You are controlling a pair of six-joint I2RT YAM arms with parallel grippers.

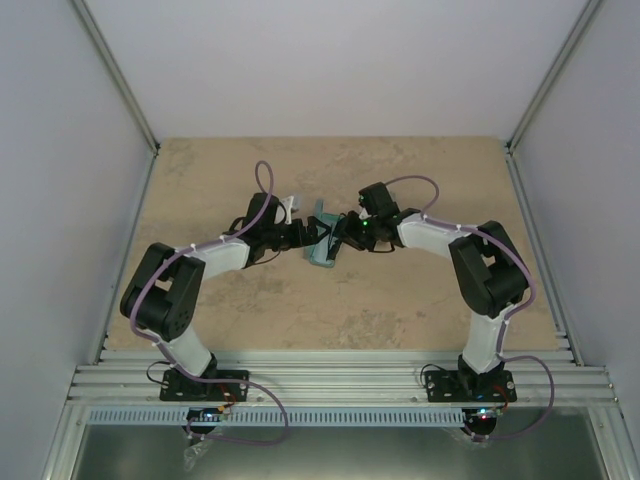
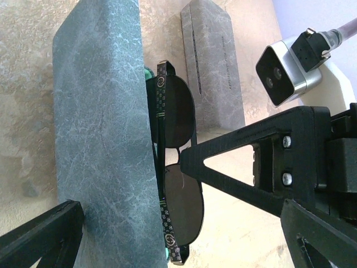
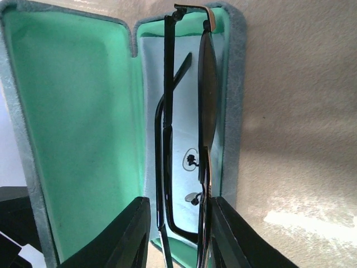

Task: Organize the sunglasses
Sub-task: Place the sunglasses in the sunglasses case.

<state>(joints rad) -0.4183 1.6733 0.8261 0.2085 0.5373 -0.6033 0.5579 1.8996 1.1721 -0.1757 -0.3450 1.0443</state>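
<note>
Midway up the surface [image 1: 400, 300], left jaws gape wide at 9 o'clock of the open blue-grey case [image 3: 72, 128], gripping nothing. Right jaws, at 3 o'clock, stand partly parted astride the black sunglasses [image 3: 207, 100], which stand edgewise inside it. Beyond lies a grey case [image 2: 212, 72].

The fingers of the right pincer [image 3: 177, 229] are matt black plastic. Between them, the sunglasses [image 3: 207, 111] have glossy dark lenses and thin, smooth arms that look like metal. The case [image 3: 78, 128] just beyond them has a smooth mint-green lining and a mottled, matt, leather-like outside. The counter [image 3: 295, 139] looks like matt beige stone.
</note>
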